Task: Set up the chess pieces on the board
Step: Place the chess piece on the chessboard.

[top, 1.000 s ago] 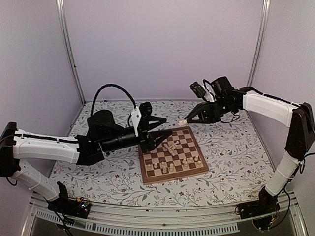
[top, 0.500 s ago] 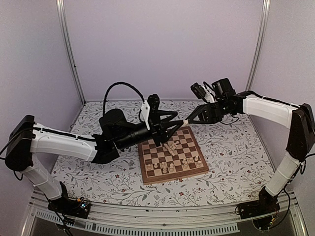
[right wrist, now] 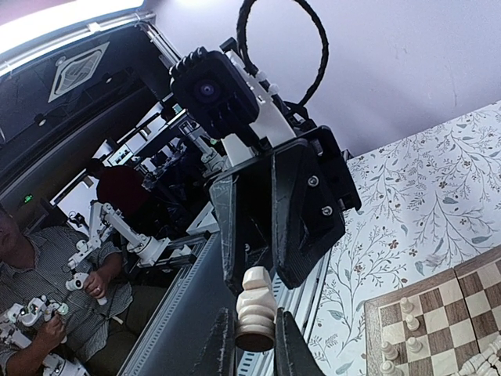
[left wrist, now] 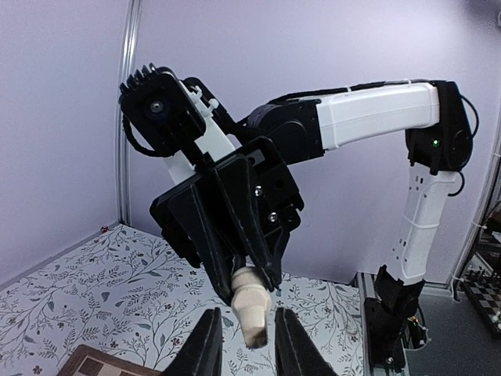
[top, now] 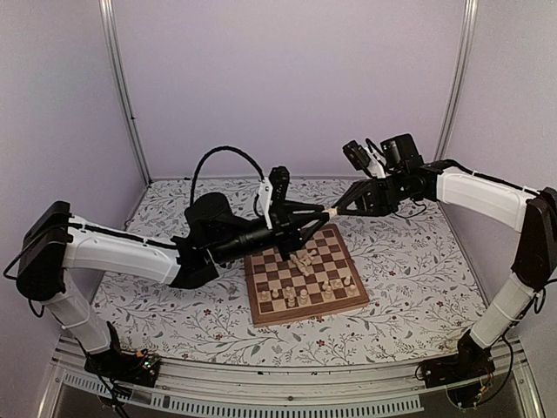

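**Top external view.** Both arms reach inward and meet in the air over the far edge of the board point(top: 312, 312). The left gripper point(top: 324, 215) points right and the right gripper point(top: 334, 210) points left, tip to tip. A cream chess piece point(top: 329, 212) sits between them, clear of the board. The other chess pieces point(top: 302, 259) stand or lie on the squares, some in a loose cluster mid-board and some along the near rows. The board lies on a floral tablecloth point(top: 174, 296). Pale lilac walls point(top: 287, 87) and metal posts point(top: 122, 87) enclose the cell.

**Left wrist view.** The right gripper point(left wrist: 249, 286) comes in from above, its jaws clamped on the upper part of the cream chess piece point(left wrist: 252, 309). The left gripper point(left wrist: 246, 317) has one finger on each side of the piece's lower end. The fingers are very near it, but I cannot tell whether they press on it. A corner of the board point(left wrist: 102, 364) shows at the bottom edge.

**Right wrist view.** The right gripper point(right wrist: 254, 325) is closed on the base of the cream chess piece point(right wrist: 256, 305). The left gripper point(right wrist: 258, 278) brackets the piece's far end. The board point(right wrist: 369, 345), with several chess pieces point(right wrist: 406, 307) upright on it, shows at lower right. Beyond the cell is a workshop, with a person in a striped shirt point(right wrist: 31, 258) at lower left.
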You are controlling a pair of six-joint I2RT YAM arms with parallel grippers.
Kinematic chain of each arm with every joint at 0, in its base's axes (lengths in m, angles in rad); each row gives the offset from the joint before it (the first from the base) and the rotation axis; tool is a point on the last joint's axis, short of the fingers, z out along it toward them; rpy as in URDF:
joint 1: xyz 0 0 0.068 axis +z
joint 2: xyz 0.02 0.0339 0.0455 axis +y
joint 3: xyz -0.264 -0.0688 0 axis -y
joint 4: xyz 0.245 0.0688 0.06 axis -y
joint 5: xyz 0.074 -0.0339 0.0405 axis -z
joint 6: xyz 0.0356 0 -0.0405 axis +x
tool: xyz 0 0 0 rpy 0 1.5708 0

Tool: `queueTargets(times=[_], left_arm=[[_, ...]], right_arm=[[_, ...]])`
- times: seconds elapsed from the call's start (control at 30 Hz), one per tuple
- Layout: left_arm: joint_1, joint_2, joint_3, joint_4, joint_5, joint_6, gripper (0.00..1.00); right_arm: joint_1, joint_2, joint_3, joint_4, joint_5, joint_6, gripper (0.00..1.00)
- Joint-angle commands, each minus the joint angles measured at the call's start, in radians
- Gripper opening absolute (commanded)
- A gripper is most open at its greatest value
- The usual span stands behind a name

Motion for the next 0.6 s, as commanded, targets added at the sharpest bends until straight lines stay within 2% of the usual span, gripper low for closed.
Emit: queueTargets(times=[0.0, 0.13, 0.3, 0.37, 0.43, 0.47, 0.57], left_arm=[[-0.005, 0.017, 0.035, 0.009, 0.011, -0.013, 0.21], [0.002, 0.039, 0.071, -0.026, 0.024, -0.023, 0.14], [0.008, 0.065, 0.102, -0.056, 0.039, -0.039, 0.12], [0.011, 0.070, 0.108, -0.063, 0.050, -0.046, 0.08], [0.012, 0.066, 0.112, -0.073, 0.056, -0.050, 0.04], [0.013, 0.060, 0.113, -0.088, 0.060, -0.051, 0.02], [0.013, 0.020, 0.134, -0.221, 0.075, -0.030, 0.01]], right_arm=[[-0.007, -0.041, -0.015, 0.018, -0.041, 0.005, 0.07], [-0.006, -0.046, -0.018, 0.019, -0.028, -0.001, 0.07], [-0.006, -0.049, -0.020, 0.019, -0.022, -0.005, 0.08], [-0.007, -0.049, -0.019, 0.019, -0.017, -0.007, 0.10], [-0.007, -0.050, -0.020, 0.019, -0.001, -0.007, 0.17], [-0.011, -0.050, -0.021, 0.018, 0.012, -0.010, 0.26], [-0.057, -0.067, -0.043, 0.012, 0.065, -0.044, 0.42]])
